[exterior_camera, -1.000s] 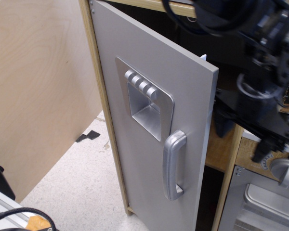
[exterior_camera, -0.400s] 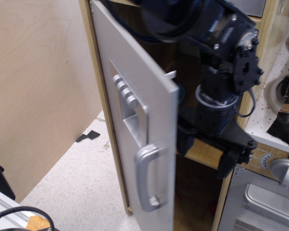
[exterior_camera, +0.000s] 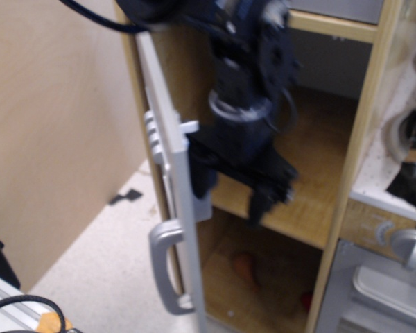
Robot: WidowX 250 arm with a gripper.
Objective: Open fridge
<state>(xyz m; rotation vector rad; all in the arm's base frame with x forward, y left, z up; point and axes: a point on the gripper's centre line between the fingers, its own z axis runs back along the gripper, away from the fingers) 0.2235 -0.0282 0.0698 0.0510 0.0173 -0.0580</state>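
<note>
The fridge (exterior_camera: 353, 159) has a light wood frame, and its grey door (exterior_camera: 182, 208) stands wide open, seen almost edge-on. The silver bar handle (exterior_camera: 163, 269) and the dispenser buttons (exterior_camera: 152, 135) stick out on the door's left face. My black gripper (exterior_camera: 232, 194) is blurred and hangs in the fridge opening just right of the door's free edge. Its jaws are spread, with one finger (exterior_camera: 203, 182) against the door's inner side. It holds nothing. A wooden shelf (exterior_camera: 312, 166) shows inside.
A plywood panel (exterior_camera: 48, 139) stands at the left over speckled floor (exterior_camera: 104, 263). The grey oven (exterior_camera: 381, 291) with a knob (exterior_camera: 410, 246) is at the bottom right. A small reddish object (exterior_camera: 244, 263) lies in the fridge's lower compartment. Black cable (exterior_camera: 21, 305) lies at the bottom left.
The door has swung further open to the left, from half open to nearly edge-on. My gripper has moved left with it, along the door's inner side.
</note>
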